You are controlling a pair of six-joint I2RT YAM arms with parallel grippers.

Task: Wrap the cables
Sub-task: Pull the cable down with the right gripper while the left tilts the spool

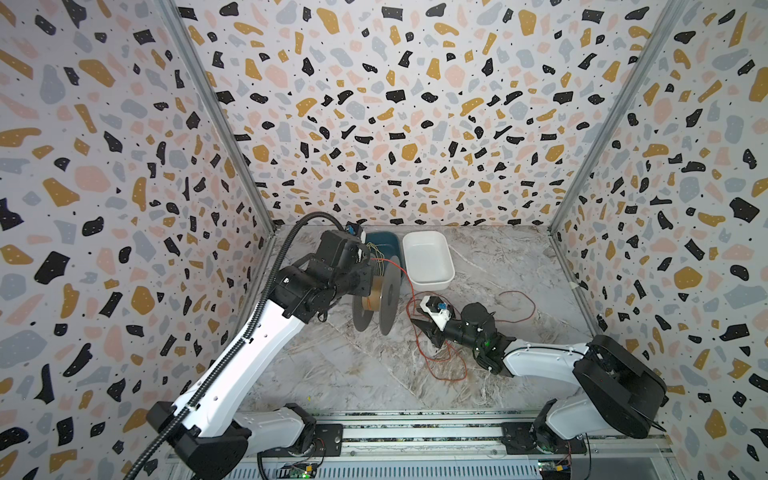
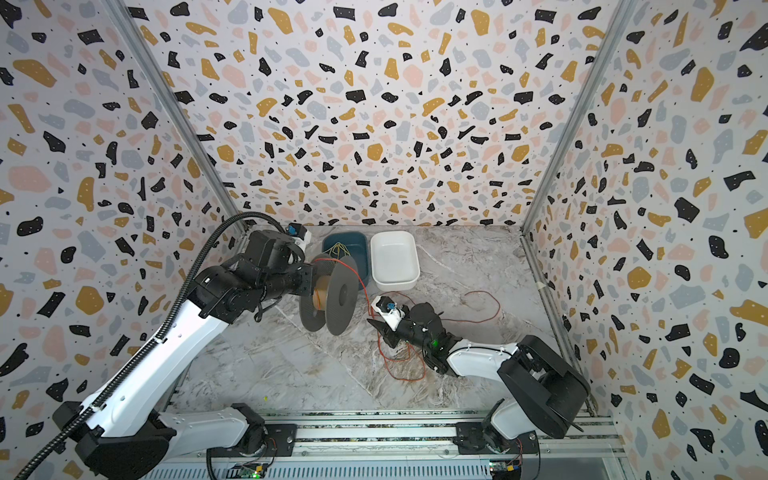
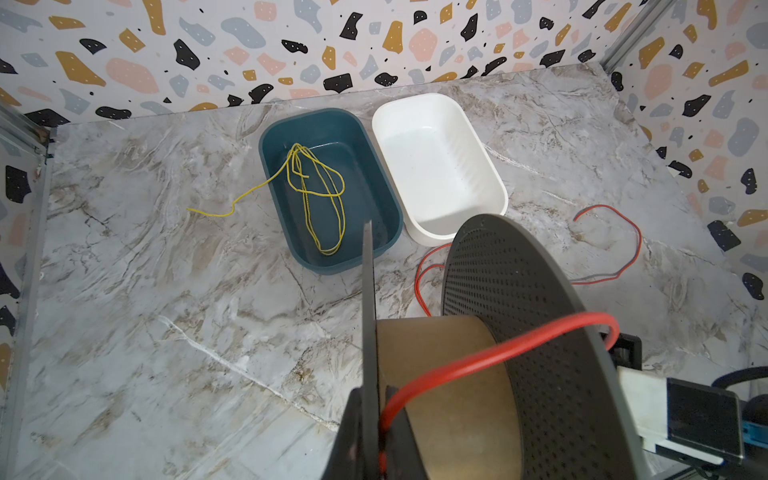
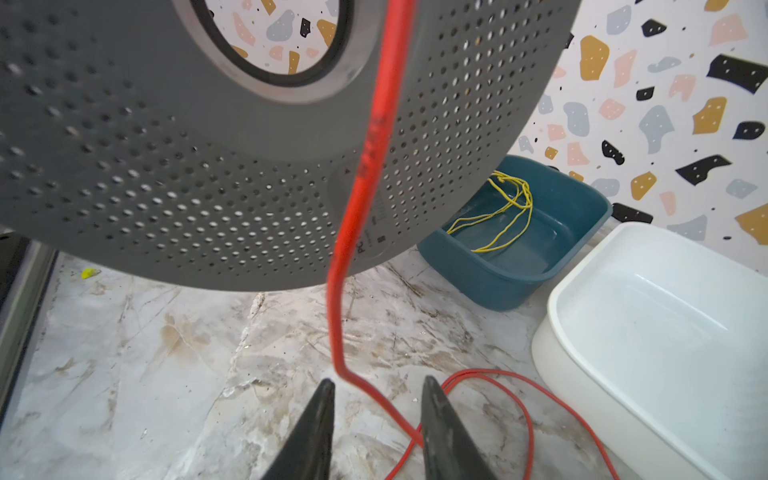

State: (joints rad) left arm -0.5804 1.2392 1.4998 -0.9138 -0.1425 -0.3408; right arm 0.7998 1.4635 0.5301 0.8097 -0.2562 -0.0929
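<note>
Step in hand: winding the cable (image 3: 478, 359) onto the spool (image 1: 376, 299).

- Left gripper (image 3: 370, 440) is pressed together on the rim of one flange. It holds the spool clear of the worktop (image 1: 332, 374), axis roughly level.
- One strand crosses the brown core. Most of the cable lies in loose loops on the worktop beside the right arm, with a tail well off toward the right wall.
- Right gripper (image 4: 379, 380) sits low, just beside the spool. Its fingers are spread and the cable runs between them, not pinched.

Next move, as judged: nip the strand, then carry it round the core between the flanges under light tension. A slack turn would likely slip off.

Views:
- Only the right wrist shows the gap between the fingers and the strand climbing across the flange face.
- Only the left wrist shows the turn on the core and the cable running down beside the clamped rim. Whether it is pinched there too cannot be told.
- Only the top views show the full spread of loose loops.
</note>
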